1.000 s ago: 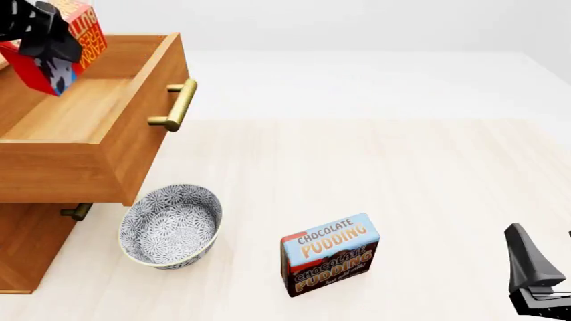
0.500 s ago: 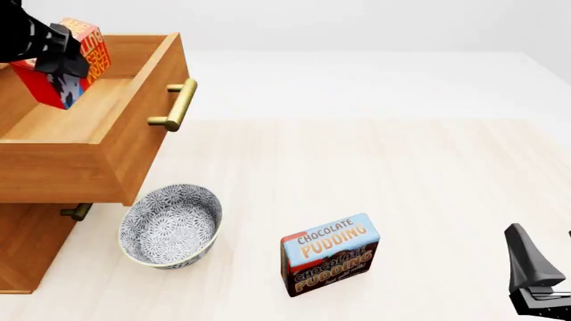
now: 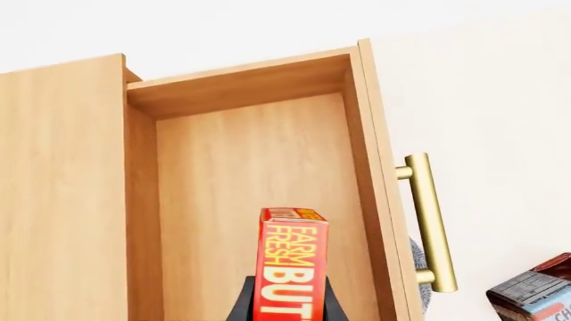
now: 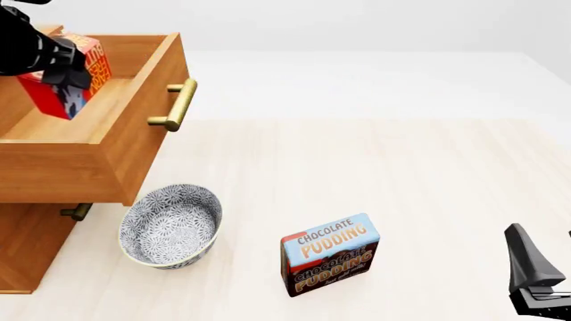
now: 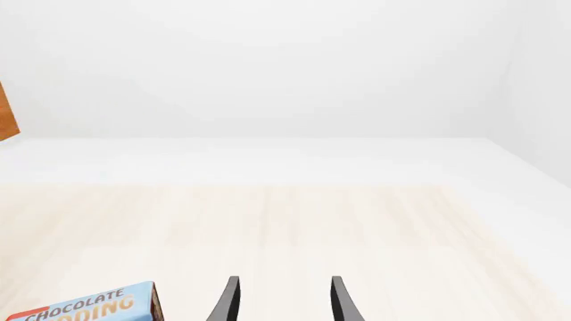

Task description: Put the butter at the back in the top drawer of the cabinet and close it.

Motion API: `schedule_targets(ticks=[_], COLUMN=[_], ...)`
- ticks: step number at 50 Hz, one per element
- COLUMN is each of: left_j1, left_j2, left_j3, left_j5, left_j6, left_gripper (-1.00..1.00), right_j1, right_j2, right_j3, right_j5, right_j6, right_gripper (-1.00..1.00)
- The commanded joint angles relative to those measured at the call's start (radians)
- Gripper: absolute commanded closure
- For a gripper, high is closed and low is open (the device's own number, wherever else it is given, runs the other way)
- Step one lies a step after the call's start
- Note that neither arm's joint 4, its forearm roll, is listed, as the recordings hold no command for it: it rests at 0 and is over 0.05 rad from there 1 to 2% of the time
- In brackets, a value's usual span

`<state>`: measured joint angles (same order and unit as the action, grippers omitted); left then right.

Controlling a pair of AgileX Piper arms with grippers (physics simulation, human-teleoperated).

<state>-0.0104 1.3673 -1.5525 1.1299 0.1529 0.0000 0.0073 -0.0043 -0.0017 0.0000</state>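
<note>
The butter (image 4: pixel 71 77), a small red box with orange label, hangs tilted over the open top drawer (image 4: pixel 89 120) of the cabinet (image 4: pixel 27 247). My left gripper (image 4: pixel 63 60) is shut on it. In the left wrist view the butter (image 3: pixel 290 267) stands edge-on between the dark fingers, above the bare drawer floor (image 3: pixel 250 174), with the brass handle (image 3: pixel 430 221) off to one side. My right gripper (image 5: pixel 281 301) is open with nothing between its fingers; it rests low at the table's near right (image 4: pixel 531 281).
A patterned grey bowl (image 4: pixel 170 226) sits on the table just below the open drawer's front. The Chocolate Pudding box (image 4: pixel 330 253) stands upright in the near middle. A lower drawer handle (image 4: pixel 76 212) shows under the open drawer.
My left gripper has carried the butter downward, lower into the open drawer. The right arm, bowl and pudding box have not moved.
</note>
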Motion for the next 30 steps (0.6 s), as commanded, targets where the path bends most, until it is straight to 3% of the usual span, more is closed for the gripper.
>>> schedule_targets(ticks=[1,30], left_j1=[0.028,0.046], left_j2=[-0.016,-0.001], left_j3=[-0.001,0.032], left_j5=[-0.008,-0.033], left_j6=[0.026,0.025], left_gripper=[1.0,1.0], right_j1=[0.0,0.0], right_j2=[0.0,0.0], right_j3=[0.0,0.0], right_j5=[0.0,0.0], right_j6=[0.0,0.0], right_gripper=[-1.0,-1.0])
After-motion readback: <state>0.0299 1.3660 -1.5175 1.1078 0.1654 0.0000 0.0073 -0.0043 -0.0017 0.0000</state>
